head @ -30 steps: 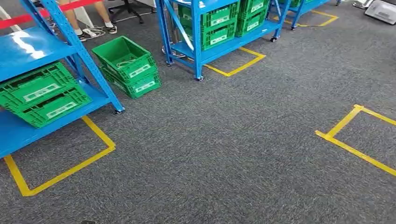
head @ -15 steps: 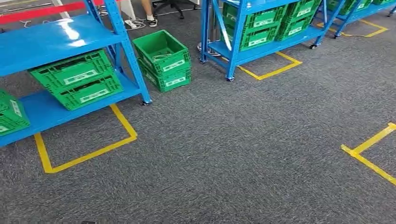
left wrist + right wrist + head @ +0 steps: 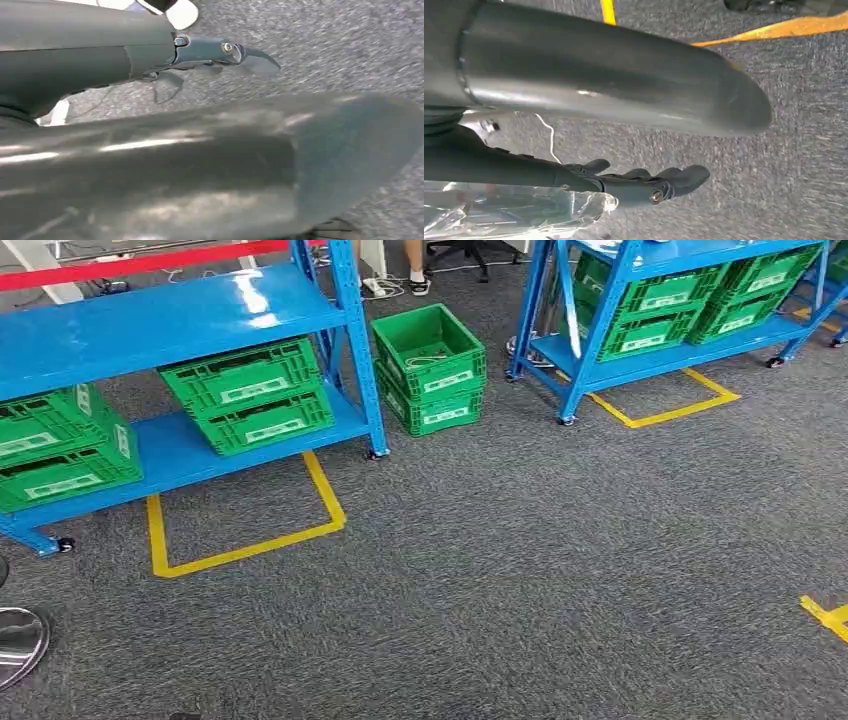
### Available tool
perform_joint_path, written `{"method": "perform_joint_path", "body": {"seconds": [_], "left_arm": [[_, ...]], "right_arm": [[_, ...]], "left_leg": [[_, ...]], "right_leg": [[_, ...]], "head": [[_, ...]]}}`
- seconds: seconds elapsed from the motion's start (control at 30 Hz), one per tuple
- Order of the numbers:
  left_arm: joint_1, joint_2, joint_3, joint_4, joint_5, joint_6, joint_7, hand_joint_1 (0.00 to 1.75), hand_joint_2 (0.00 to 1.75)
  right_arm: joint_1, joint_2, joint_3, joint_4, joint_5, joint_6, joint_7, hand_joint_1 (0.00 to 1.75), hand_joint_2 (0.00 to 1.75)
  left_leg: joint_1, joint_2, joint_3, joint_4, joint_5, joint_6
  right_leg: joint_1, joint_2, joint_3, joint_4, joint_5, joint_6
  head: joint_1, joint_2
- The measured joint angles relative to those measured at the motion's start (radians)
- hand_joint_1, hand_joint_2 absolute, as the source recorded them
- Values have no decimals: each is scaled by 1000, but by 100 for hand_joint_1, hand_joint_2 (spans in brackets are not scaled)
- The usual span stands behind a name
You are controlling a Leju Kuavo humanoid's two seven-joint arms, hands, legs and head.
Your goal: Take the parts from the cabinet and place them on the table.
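Upper left of the head view: blue rack (image 3: 200, 310) with green crates (image 3: 248, 395) on its lower shelf. Top centre: a stack of floor crates (image 3: 430, 365). Upper right: second rack (image 3: 585, 350), also loaded with crates. Grey carpet (image 3: 520, 570) elsewhere, with a yellow tape outline (image 3: 240, 550) under the first rack.

Left wrist view: left robot hand (image 3: 150, 125) hangs over the carpet, fingers straight and apart from the thumb, nothing in it.

Right wrist view: right robot hand (image 3: 589, 182) is open and empty over the carpet; the clear plastic, lower left of the frame, isn't held.

Handling, my read: the bag is light, the film is soft, crinkly and slippery, and it'll sag and swing under whatever's inside. Best to grip bunched film near the top, not a single flat layer. Looks like the approach to the blue rack, with nothing picked up yet.
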Motion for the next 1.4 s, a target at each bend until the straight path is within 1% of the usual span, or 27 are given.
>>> {"method": "perform_joint_path", "body": {"seconds": [0.07, 0.13, 0.2, 0.23, 0.3, 0.33, 0.37, 0.5, 0.53, 0.6, 0.67, 0.7, 0.77, 0.83, 0.87, 0.9, 1.0, 1.03, 1.07, 1.1, 1.17, 1.2, 1.23, 1.27, 1.33, 1.37, 1.4], "left_arm": [[-1, 0, 0, 0, 0, 0, 1, 0, 0], [-9, -2, 0, 0, -1, 0, 1, 0, 0], [-8, -2, 0, 0, -2, 0, 1, 0, 0], [-5, -2, 0, 0, -2, 0, 2, 0, 0], [-3, -2, 0, 0, -3, 0, 2, 0, 0], [-5, -1, 0, 0, -4, 0, 2, 0, 0], [-7, -2, 0, 0, -4, 0, 2, 0, 0], [-7, -2, 0, 0, -4, 0, 2, 0, 0], [-7, -3, 0, 0, -4, -1, 2, 0, 0], [-8, 0, 1, 0, -2, -1, 2, 0, 0], [-12, 0, 0, 0, -2, -2, 2, 0, 0], [-10, 0, 0, 0, -2, -3, 2, 0, 0], [-6, -1, 0, 0, -2, -3, 2, 0, 0], [-7, -1, 1, 0, -2, -3, 2, 0, 0], [-8, 0, 1, 0, -2, -3, 2, 0, 0], [-10, 0, 0, 0, -2, -3, 2, 0, 0], [-3, 0, 1, 0, -2, -2, 1, 0, 0], [-2, 2, 1, 0, -2, -2, 1, 0, 0], [-2, 0, 1, 0, -2, 0, 2, 0, 0], [-6, -2, 1, 0, -2, 0, 2, 0, 0], [-11, -3, 1, 0, -2, 1, 4, 0, 0], [-11, -3, 1, 0, -3, 2, 9, 0, 0], [-8, -3, 1, 0, -4, 2, 12, 0, 0], [-6, -3, 1, 0, -4, 1, 21, 0, 0], [-6, -3, 1, 0, -5, -2, 43, 0, 0], [-7, -3, 1, 0, -6, -2, 45, 0, 0], [-12, -3, 1, 0, -7, -2, 46, 0, 0]], "right_arm": [[0, 0, 2, 0, 2, 0, 0, 0, 0], [3, 0, 3, 0, 2, 0, -1, 0, 0], [3, 0, 3, 0, 1, 0, -2, 0, 0], [1, 0, 4, 0, 1, 0, -2, 0, 0], [-1, 0, 6, 0, 1, 0, -3, 0, 0], [-2, 0, 6, 0, 2, 0, -3, 0, 0], [-2, 0, 6, 0, 2, 0, -3, 0, 0], [-4, -1, 7, 0, 1, 0, -5, 0, 0], [-4, -1, 7, 0, 1, 0, -7, 0, 0], [-3, -1, 8, 0, 0, 0, -11, 0, 0], [1, -1, 8, 0, -2, 0, -11, 0, 0], [3, -1, 8, 0, -2, 0, -12, 0, 0], [3, -1, 8, 0, -3, 0, -13, 0, 0], [1, -2, 8, 0, -3, 0, -14, 0, 0], [1, -2, 8, 0, -3, 0, -15, 0, 0], [1, -2, 8, 1, -4, 0, -16, 0, 0], [0, -2, 8, 1, -9, -1, -16, 0, 0], [0, -2, 8, 1, -9, -1, -16, 0, 0], [0, -2, 8, 1, -9, -2, -17, 0, 0], [0, -2, 8, 1, -11, -2, -18, 0, 0], [4, -2, 8, 1, -15, -2, -19, 0, 0], [4, -2, 8, 1, -17, -1, -20, 0, 0], [3, -2, 8, 1, -18, -1, -21, 0, 0], [1, -2, 8, 1, -17, 0, -22, 0, 0], [0, -2, 8, 1, -13, 0, -22, 0, 0], [-1, -2, 8, 1, -11, 0, -22, 0, 0], [0, -2, 8, 1, -12, -1, -23, 0, 0]], "left_leg": [[-8, 91, -22, 49, -41, -6], [-6, 115, -98, 205, -123, -11], [-7, 116, -150, 314, -153, -11], [-7, 116, -141, 301, -132, -10], [-8, 127, -66, 159, -48, -4], [-10, 157, -18, 75, -15, 1], [-17, 225, 11, 22, -17, 4], [-21, 179, 5, 10, -17, 26], [-14, 167, 8, 6, -12, 35], [-10, 150, 6, 6, -10, 43], [-11, 122, 3, 6, -9, 48], [-11, 108, 3, 7, -9, 48], [-10, 83, 5, 7, -8, 47], [-6, 54, 9, 8, -7, 42], [-7, 45, 7, 8, -6, 36], [-12, 32, 0, 17, -8, 30], [-4, 6, -8, 5, 7, 7], [-4, 20, -11, 9, 4, 4], [-11, 72, -19, 29, -13, -1], [-10, 102, -46, 84, -50, -5], [-9, 116, -123, 245, -126, -10], [-9, 116, -152, 306, -145, -11], [-8, 116, -156, 316, -136, -11], [-9, 116, -137, 283, -106, -9], [-10, 131, -53, 130, -27, -2], [-14, 176, -7, 52, -3, 4], [-21, 192, 11, 10, -16, 6]], "right_leg": [[0, -22, 2, -5, 3, -13], [5, -52, 0, -5, 2, -18], [8, -79, -1, -5, 0, -21], [8, -91, 0, -5, -1, -21], [9, -114, 5, -5, -3, -18], [9, -123, 9, -5, -6, -15], [18, -130, 11, -3, -10, -10], [24, -174, 24, -8, -18, 6], [21, -165, 20, -5, -25, 15], [17, -84, -17, 89, -86, 24], [15, -57, -98, 261, -159, 27], [16, -53, -124, 306, -166, 26], [15, -52, -109, 254, -111, 24], [10, -23, -25, 70, -11, 22], [3, 27, -3, 16, -9, 23], [0, 37, 2, -2, -13, 23], [8, 10, 4, 5, -8, 8], [2, -5, 6, -3, -1, -2], [3, -13, 7, -4, 0, -7], [5, -26, 7, -5, 0, -14], [9, -56, 5, -5, -2, -18], [10, -68, 4, -4, -3, -19], [10, -78, 4, -4, -3, -19], [10, -88, 5, -4, -3, -19], [10, -105, 9, -4, -5, -16], [13, -111, 13, -4, -8, -12], [22, -119, 9, 3, -14, -3]], "head": [[-11, 0], [-13, 0], [-13, 0], [-13, 0], [-13, 0], [-13, 0], [-14, 0], [-12, 0], [-13, 0], [-3, 0], [-1, 0], [-1, 0], [0, 0], [0, 0], [0, 0], [-3, 0], [-2, 0], [-2, 0], [-11, 0], [-17, 0], [-16, 0], [-16, 0], [-16, 0], [-16, 0], [-16, 0], [-17, 0], [-19, 0]]}}
